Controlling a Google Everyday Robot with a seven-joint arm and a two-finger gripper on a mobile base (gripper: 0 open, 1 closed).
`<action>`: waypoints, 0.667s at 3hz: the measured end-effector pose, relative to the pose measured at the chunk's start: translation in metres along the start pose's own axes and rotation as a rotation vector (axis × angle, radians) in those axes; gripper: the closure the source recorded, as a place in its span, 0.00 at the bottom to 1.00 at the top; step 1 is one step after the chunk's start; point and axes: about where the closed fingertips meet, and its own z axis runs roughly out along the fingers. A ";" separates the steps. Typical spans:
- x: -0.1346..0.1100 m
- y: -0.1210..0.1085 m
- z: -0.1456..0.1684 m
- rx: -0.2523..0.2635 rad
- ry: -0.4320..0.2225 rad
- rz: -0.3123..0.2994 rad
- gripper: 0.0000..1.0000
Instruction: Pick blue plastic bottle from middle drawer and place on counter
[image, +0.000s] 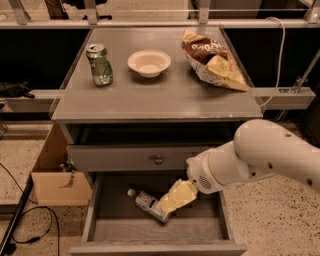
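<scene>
One bottle (145, 201), one can (100, 65), one bowl (149, 63), one chip bag (214, 61), one pincer (171, 201) in the middle drawer (145, 233).
</scene>
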 end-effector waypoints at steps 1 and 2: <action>0.010 -0.031 0.043 0.104 -0.031 0.030 0.00; 0.010 -0.058 0.057 0.200 -0.087 0.016 0.00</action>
